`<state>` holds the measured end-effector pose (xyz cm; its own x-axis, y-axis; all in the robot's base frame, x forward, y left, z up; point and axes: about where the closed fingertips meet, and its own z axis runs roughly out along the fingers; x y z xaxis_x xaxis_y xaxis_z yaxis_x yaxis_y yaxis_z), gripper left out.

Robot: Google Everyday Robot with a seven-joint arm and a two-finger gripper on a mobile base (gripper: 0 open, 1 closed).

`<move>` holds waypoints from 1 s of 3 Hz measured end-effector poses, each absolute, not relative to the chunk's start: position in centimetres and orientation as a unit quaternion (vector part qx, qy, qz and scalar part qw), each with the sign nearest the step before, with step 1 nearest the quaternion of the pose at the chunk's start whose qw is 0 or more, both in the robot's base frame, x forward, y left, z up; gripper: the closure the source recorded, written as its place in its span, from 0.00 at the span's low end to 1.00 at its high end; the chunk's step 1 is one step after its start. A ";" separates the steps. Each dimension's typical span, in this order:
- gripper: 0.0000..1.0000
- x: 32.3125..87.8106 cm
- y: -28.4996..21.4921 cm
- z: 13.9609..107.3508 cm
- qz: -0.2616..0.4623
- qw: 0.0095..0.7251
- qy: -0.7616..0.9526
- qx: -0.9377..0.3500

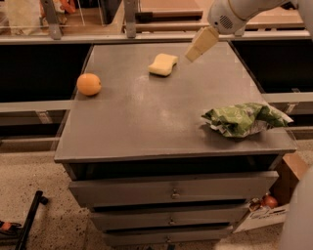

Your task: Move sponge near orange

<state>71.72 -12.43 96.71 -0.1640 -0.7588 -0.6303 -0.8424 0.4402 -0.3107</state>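
Aloft, gripper (193, 52) just right of sponge (163, 64) — jaws' state unclear, orange (89, 84) well left.

I was looking down on a grey metal cabinet (171, 193) with three drawer fronts, its dull top (161, 122) catching a faint sheen under dim, warm light, and it stood on a pale speckled floor (34, 171). Behind it ran a light rail (98, 38) with wooden shelving (168, 7) beyond. Dark recesses (34, 73) lay to either side, a cardboard box (291, 178) sat by the lower right corner, and a black bar (29, 219) slanted across the floor at lower left. The gripper (196, 48) hung above the far right part of that top.
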 end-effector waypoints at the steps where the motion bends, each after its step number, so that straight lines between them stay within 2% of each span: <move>1: 0.00 74.5 -11.3 95.7 0.079 0.409 0.777 -0.472; 2: 0.00 77.4 -9.6 94.4 0.080 0.451 0.792 -0.404; 3: 0.00 77.3 -9.5 94.4 0.080 0.451 0.791 -0.406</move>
<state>77.34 -9.52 94.39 -0.2649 -0.5701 -0.7777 -0.7138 0.6582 -0.2394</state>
